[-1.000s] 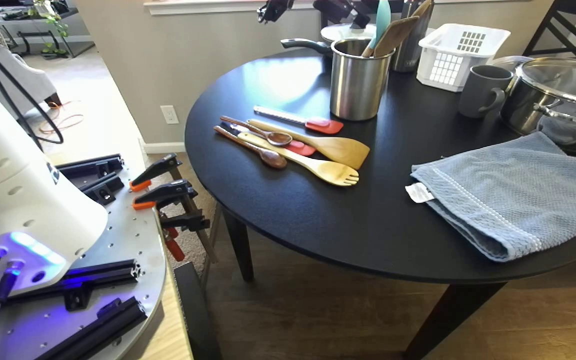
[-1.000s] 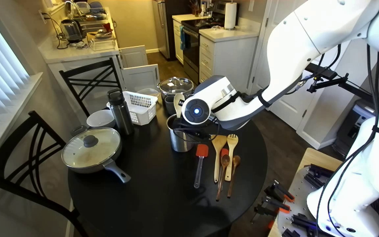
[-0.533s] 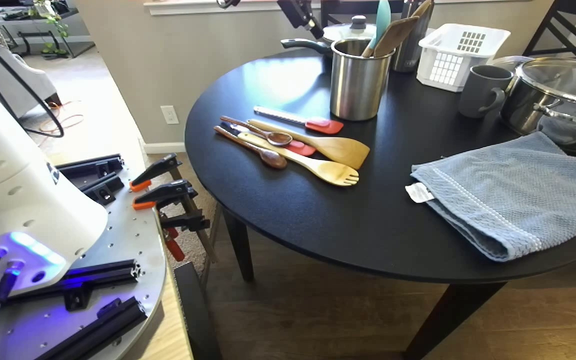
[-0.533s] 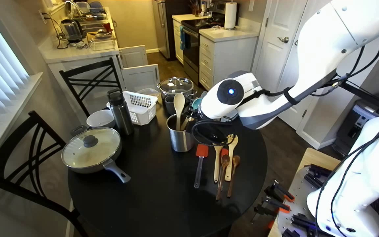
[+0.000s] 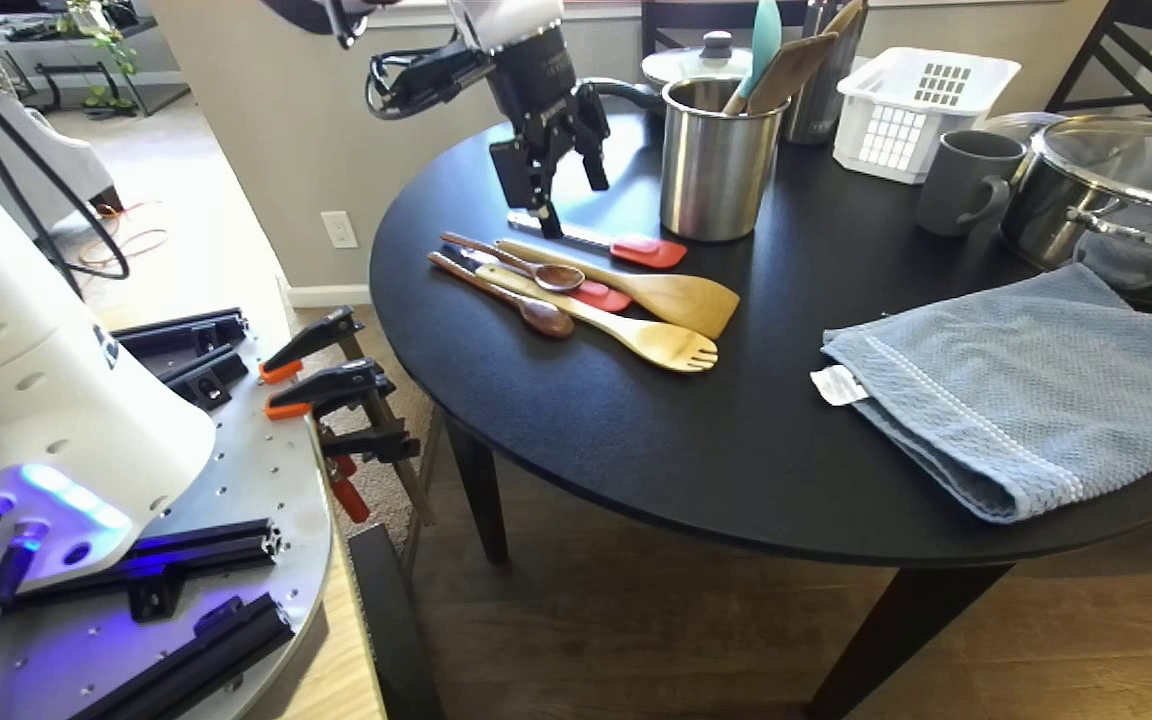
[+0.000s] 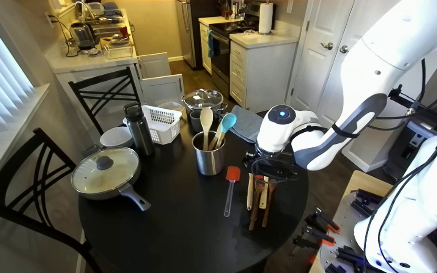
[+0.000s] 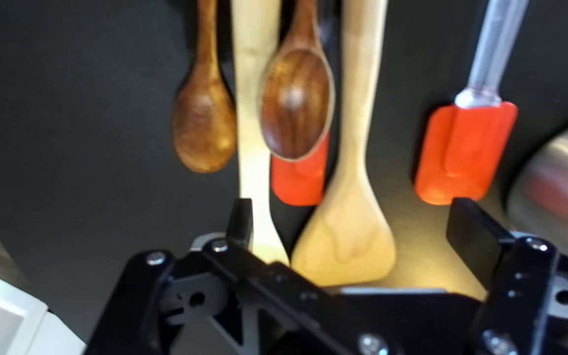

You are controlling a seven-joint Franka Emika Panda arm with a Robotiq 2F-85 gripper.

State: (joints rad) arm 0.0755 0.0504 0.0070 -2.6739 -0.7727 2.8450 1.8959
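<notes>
empty tool (image 7: 353, 227) above the wooden spatula (image 5: 681, 299)

the tool holds nothing; its fingers stand wide apart. the spatula lies on the worktop (image 5: 736, 450), its blade between them in the wrist view. expect a light, stiff, robust part; smooth wood may slip. take hold across the narrow handle, not the blade. a dark spoon (image 7: 296, 103) and the wooden fork (image 5: 666, 345) crowd that handle, limiting finger clearance. on its other side, the red scraper (image 5: 648, 250) lies apart.
</notes>
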